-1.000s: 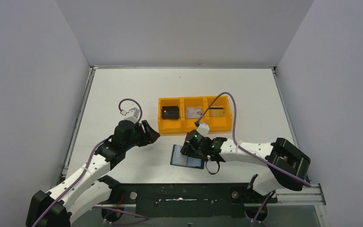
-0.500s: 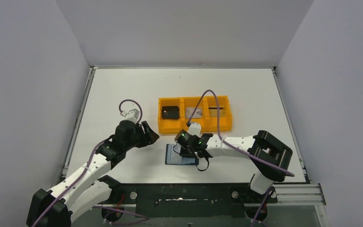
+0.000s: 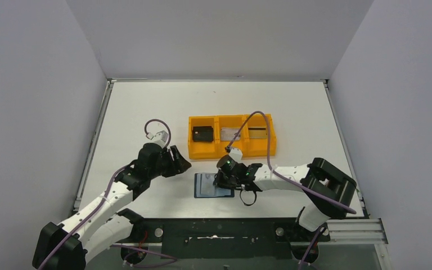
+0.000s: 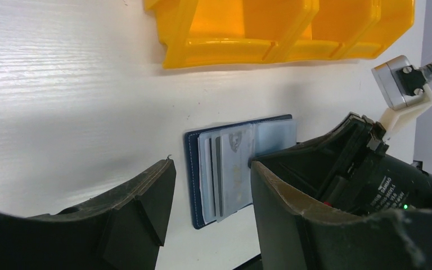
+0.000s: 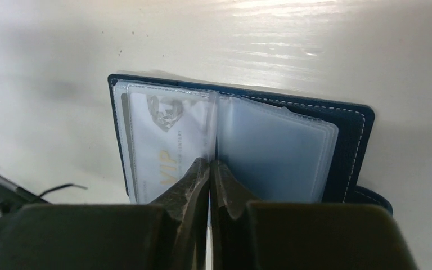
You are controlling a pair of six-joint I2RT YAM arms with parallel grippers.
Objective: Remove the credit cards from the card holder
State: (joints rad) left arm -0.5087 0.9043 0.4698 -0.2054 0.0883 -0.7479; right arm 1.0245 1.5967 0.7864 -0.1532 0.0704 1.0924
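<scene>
- Nearest the arm bases, the card holder lies open and flat on the table, its clear sleeves facing up.
- The right gripper sits on the holder's middle fold with its fingertips pressed together. Whether a sleeve edge is nipped between them cannot be told.
- Just left of those tips, a pale VIP card is tucked in the left-hand sleeve. Thin edges beside it may be more cards or only sleeves – too fine to say.
- The left gripper hovers a little to the left of the holder, fingers apart and holding nothing.
- Beyond the holder stands the orange tray. A dark card fills its left compartment, a silver-grey card lies in the middle one and a gold-tan card in the right.
- Judged from this, the task is well along: at least three cards are out, and at least the VIP card is left to pull.
- In the way – the snug sleeve over that card, and the loose holder, which may slide unless the left arm pins it. The right arm's cable arches over the tray but touches nothing.
</scene>
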